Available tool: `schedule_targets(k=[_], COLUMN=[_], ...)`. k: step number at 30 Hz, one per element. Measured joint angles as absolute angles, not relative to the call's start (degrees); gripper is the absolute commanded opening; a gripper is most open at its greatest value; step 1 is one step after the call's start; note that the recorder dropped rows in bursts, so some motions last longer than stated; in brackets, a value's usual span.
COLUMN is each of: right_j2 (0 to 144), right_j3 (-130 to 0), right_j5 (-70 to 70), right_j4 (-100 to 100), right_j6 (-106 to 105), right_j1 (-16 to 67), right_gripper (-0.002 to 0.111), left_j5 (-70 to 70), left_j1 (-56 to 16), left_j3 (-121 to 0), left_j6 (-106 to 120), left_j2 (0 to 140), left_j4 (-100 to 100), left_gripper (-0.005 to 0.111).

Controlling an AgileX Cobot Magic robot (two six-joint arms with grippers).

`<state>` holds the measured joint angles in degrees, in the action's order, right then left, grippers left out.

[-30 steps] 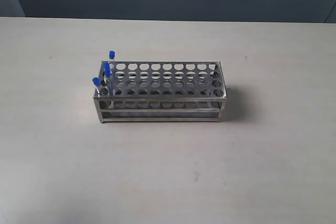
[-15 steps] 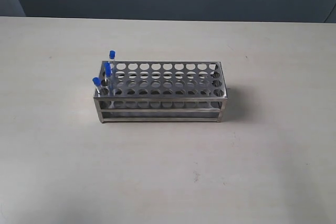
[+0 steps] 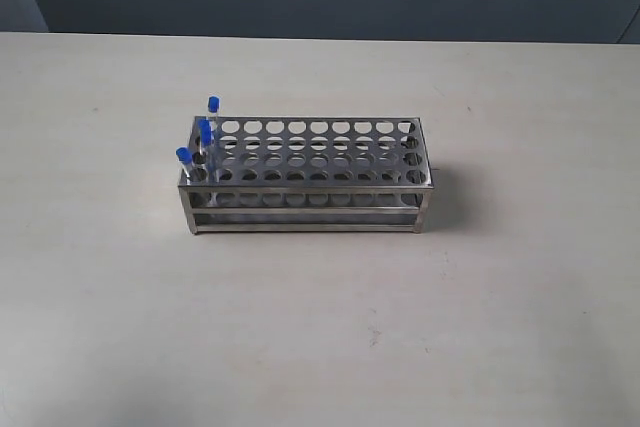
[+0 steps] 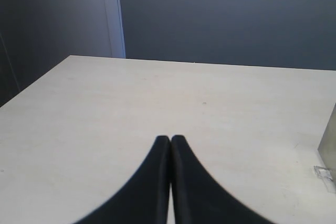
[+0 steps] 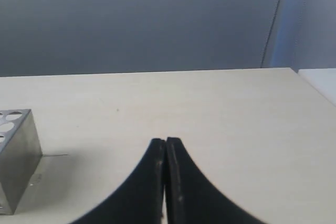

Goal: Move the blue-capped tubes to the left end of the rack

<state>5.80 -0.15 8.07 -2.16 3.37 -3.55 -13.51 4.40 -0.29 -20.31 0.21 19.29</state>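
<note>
The shiny metal rack [image 3: 310, 179] stands in the middle of the pale table in the exterior view. Four blue-capped tubes stand upright in holes at its left end: one at the back [image 3: 213, 117], two close together in the middle [image 3: 205, 142], one at the front corner [image 3: 184, 162]. Neither arm shows in the exterior view. My left gripper [image 4: 170, 138] is shut and empty over bare table, with a corner of the rack [image 4: 329, 145] at the picture's edge. My right gripper [image 5: 165, 140] is also shut and empty, and the rack's end [image 5: 18, 156] lies off to one side of it.
The pale table [image 3: 500, 327] ends at a dark wall behind it. A white surface [image 5: 320, 80] shows beyond the table's corner in the right wrist view.
</note>
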Motion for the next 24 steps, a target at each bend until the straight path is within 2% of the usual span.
schedule_targets(k=[8, 24], right_j2=[3.7, 3.7], right_j3=[-0.1, -0.1], right_j5=[13.3, 17.4], right_j4=[3.8, 1.1], right_j6=[-3.2, 0.0], right_j1=[-10.9, -11.7], right_gripper=[0.0, 0.0], left_j5=[-13.5, -13.5], left_j1=[4.4, 4.4], left_j3=[-0.3, -0.3], left_j6=[-20.3, -20.3], left_j2=[0.2, 0.2], left_j4=[19.3, 19.3], left_gripper=[0.0, 0.0])
